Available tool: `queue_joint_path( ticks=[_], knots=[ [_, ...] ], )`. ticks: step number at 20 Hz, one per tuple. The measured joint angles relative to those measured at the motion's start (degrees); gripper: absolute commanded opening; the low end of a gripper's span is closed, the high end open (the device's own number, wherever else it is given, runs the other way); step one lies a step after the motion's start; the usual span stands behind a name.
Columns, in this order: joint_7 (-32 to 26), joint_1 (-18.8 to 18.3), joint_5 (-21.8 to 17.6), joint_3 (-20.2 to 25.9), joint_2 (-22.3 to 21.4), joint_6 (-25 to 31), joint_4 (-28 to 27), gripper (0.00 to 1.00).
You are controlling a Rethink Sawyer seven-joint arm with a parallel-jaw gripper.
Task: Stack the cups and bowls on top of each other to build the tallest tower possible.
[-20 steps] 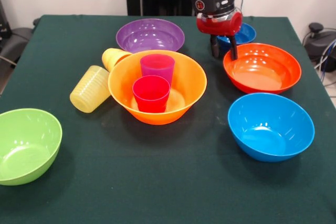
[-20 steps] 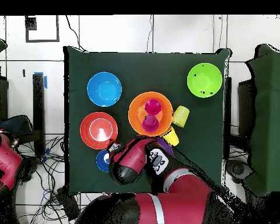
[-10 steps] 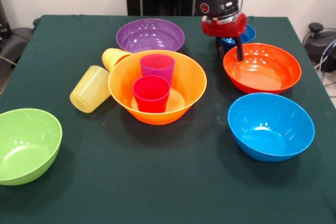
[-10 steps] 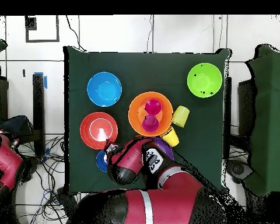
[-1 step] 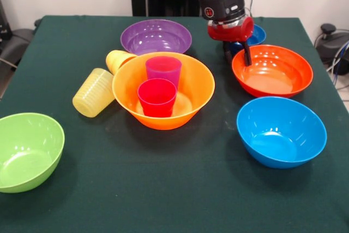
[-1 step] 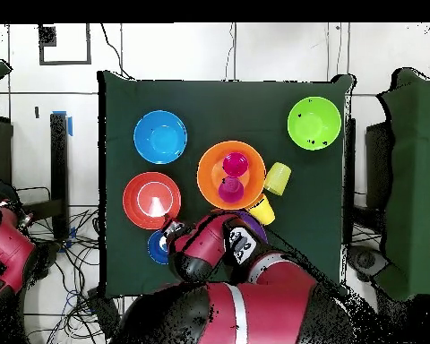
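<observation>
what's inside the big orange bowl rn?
Two cups stand upright inside the orange-yellow bowl: a red-pink cup in front and a purple cup behind it. The bowl floor beneath them is covered, and the purple cup's lower part is hidden.

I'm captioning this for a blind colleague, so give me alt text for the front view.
A red robot gripper hangs over the rim of a red-orange bowl, a small dark blue bowl behind it. At the centre of the green table, an orange-yellow bowl holds a red-pink cup and a purple cup.
</observation>
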Motion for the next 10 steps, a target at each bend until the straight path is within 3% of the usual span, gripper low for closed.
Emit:
queue_joint_path(
  ticks=[10],
  knots=[
    [0.00, -1.89, 0.02, 0.88, 0.50, -1.06, 0.20, 1.00]
  ],
)
